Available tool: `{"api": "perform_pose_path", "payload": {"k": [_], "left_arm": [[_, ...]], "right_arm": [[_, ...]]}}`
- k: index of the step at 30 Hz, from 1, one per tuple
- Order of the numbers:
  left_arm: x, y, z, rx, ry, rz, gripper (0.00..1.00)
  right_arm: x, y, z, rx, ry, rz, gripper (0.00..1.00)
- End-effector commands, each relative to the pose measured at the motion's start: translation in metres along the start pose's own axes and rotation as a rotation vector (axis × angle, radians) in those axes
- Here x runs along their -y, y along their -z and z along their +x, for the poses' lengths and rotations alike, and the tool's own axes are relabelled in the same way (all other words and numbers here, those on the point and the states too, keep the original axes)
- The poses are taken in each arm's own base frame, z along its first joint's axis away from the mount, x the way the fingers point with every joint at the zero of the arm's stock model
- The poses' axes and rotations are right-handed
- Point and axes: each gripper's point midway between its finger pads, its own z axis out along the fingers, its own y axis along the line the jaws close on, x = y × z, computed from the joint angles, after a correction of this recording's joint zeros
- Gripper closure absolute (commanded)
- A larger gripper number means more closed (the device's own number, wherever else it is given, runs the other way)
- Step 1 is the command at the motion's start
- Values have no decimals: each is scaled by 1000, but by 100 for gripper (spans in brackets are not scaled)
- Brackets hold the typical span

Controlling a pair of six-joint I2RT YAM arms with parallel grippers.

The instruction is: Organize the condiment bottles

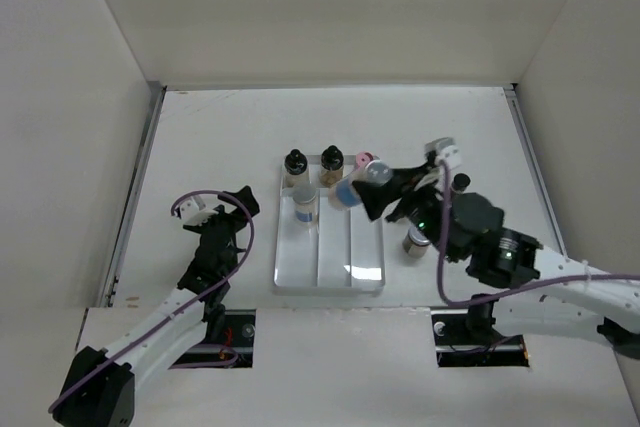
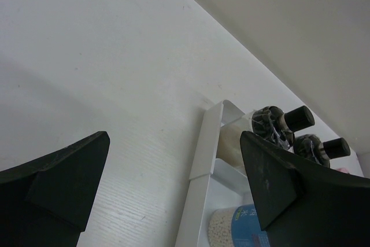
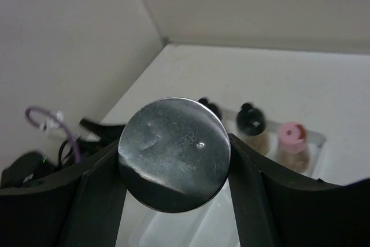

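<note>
Holding the left end effector [image 1: 228, 213] released, fingers [image 2: 63, 183] spread wide, low over the counter [image 1: 200, 137] just left of the white divided tray [image 1: 279, 265]. Showing, along the tray's far end, one bottle per lane: a first black-capped bottle [image 1: 295, 165], a second black-capped bottle [image 1: 331, 161], then a pink-capped bottle [image 1: 362, 161], all upright. Standing a blue-labelled jar [image 1: 306, 210] upright in the left lane, just nearer than the first black cap. Gripping a silver-lidded jar [image 1: 348, 193] with a blue label in the right end effector [image 1: 364, 185], clenched on its sides, tilting it over the tray's far right corner. Resting another jar [image 1: 415, 241] upright on the counter just right of the tray, a small black-capped bottle [image 1: 460, 183] farther back, partly hidden by the arm.
</note>
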Motion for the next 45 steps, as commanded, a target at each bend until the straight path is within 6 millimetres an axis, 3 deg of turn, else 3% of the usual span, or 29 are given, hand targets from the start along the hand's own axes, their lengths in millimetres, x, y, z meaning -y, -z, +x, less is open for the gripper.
{"api": "perform_pose_path", "payload": {"k": [1, 5, 9, 12, 17, 23, 27, 31, 35, 41, 43, 45], "left_arm": [[7, -2, -8, 27, 33, 26, 0], [4, -2, -10, 36, 34, 18, 0], [5, 0, -13, 43, 42, 31, 0], [4, 0, -13, 42, 41, 29, 0], [6, -1, -11, 34, 40, 39, 0], [9, 1, -13, 38, 50, 55, 0], [9, 2, -13, 37, 50, 52, 0], [11, 1, -12, 30, 48, 58, 0], [11, 2, -13, 31, 50, 61, 0], [11, 1, -12, 28, 47, 58, 0], [10, 1, -12, 30, 47, 54, 0], [9, 0, -10, 24, 42, 52, 0]], "right_arm": [[-54, -5, 38, -69, 7, -115, 45], [-116, -19, 102, -182, 58, -238, 44], [-135, -41, 145, -214, 81, -247, 45], [-133, -52, 168, -223, 91, -219, 45], [-107, -69, 187, -178, 100, -134, 44], [-93, -73, 236, -235, 178, -98, 37], [-89, -75, 247, -264, 206, -72, 35], [-88, -75, 252, -298, 220, -52, 31], [-82, -70, 235, -279, 212, -20, 3], [-65, -44, 162, -172, 125, -5, 0], [-49, -29, 139, -133, 86, 3, 0], [-10, -18, 121, -87, 47, 72, 0]]}}
